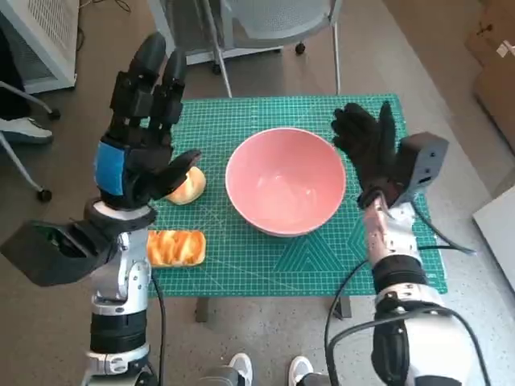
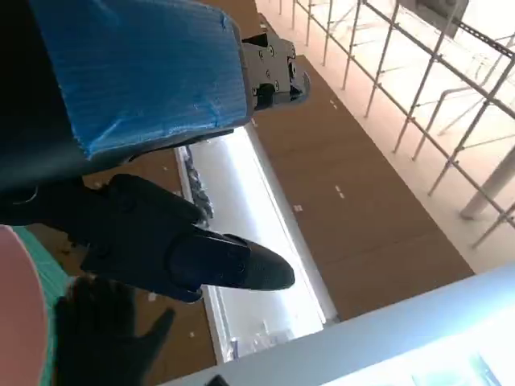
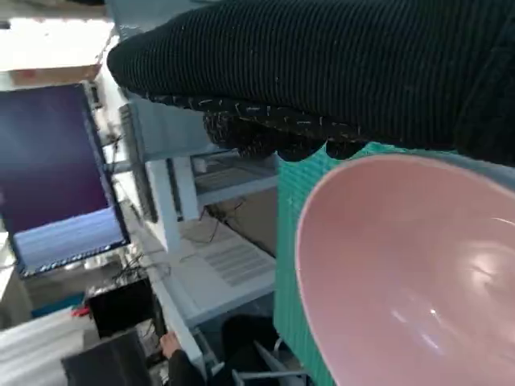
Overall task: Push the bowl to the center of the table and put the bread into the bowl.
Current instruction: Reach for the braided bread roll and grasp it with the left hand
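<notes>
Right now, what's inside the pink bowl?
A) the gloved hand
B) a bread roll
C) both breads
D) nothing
D: the bowl shows only its bare pink inside, while the round bread and the flat bread both lie on the green mat beside it.

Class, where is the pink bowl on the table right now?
In the head view the pink bowl sits near the middle of the green mat, just left of the right hand.

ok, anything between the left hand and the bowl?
Head view: the round bread is between the left hand and the pink bowl. The round bread sits just below the thumb.
</notes>
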You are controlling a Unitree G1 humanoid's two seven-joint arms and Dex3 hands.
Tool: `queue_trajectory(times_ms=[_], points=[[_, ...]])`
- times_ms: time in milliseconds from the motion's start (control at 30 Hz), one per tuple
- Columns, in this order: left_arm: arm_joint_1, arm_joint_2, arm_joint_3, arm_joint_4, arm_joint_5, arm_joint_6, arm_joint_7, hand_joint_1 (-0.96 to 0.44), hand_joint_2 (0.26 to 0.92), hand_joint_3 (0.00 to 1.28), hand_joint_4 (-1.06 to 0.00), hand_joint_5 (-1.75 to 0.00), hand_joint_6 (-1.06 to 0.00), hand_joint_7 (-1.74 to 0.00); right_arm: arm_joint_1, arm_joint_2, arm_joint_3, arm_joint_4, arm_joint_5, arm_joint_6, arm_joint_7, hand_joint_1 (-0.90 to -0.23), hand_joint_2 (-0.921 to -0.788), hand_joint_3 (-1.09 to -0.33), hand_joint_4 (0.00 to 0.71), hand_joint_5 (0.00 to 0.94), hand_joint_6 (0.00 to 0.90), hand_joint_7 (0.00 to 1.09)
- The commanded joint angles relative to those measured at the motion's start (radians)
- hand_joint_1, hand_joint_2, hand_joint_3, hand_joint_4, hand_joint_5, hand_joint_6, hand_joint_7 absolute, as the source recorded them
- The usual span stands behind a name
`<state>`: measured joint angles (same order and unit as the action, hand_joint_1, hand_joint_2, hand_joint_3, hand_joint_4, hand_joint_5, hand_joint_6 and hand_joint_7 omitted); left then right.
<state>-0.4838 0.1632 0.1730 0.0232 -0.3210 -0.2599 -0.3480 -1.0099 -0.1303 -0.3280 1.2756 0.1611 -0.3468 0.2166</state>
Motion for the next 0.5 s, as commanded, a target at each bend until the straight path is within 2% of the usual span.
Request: queue_trajectory(times_ms=[33,133,267,300,367,500], points=[[0.02,0.017,0.012,-0.033,0.003,-0.008,0.007,-0.54,0.921,0.17,0.0,0.0,0.0,-0.32,-0.013,-0.038,-0.011,-0.033,0.014,-0.06,0.025,-0.413,-0.921,-0.691,0.25,0.005,0.353,0.0],[0.028,0.023,0.013,-0.047,0.008,-0.005,0.013,-0.55,0.921,0.17,0.0,0.0,0.0,-0.32,-0.004,-0.065,-0.016,-0.079,0.025,-0.153,0.081,-0.41,-0.921,-0.686,0.244,0.002,0.34,0.0],[0.035,0.034,0.017,-0.058,0.004,0.005,0.018,-0.56,0.921,0.17,0.0,0.0,0.0,-0.32,0.016,-0.088,-0.017,-0.143,0.034,-0.271,0.128,-0.428,-0.921,-0.679,0.241,0.004,0.332,0.0],[0.037,0.039,0.019,-0.059,0.005,0.008,0.018,-0.56,0.921,0.17,0.0,0.0,0.0,-0.32,0.027,-0.092,-0.014,-0.181,0.036,-0.313,0.139,-0.435,-0.921,-0.677,0.249,0.007,0.336,0.01],[0.04,0.046,0.021,-0.063,0.004,0.01,0.018,-0.57,0.921,0.17,0.0,0.0,0.0,-0.32,0.04,-0.094,-0.008,-0.222,0.04,-0.354,0.149,-0.457,-0.921,-0.666,0.277,0.019,0.351,0.01],[0.047,0.073,0.026,-0.075,0.009,0.019,0.01,-0.57,0.921,0.17,0.0,0.0,0.0,-0.32,0.084,-0.093,-0.007,-0.36,0.103,-0.389,0.225,-0.506,-0.921,-0.629,0.292,0.019,0.377,0.03]])
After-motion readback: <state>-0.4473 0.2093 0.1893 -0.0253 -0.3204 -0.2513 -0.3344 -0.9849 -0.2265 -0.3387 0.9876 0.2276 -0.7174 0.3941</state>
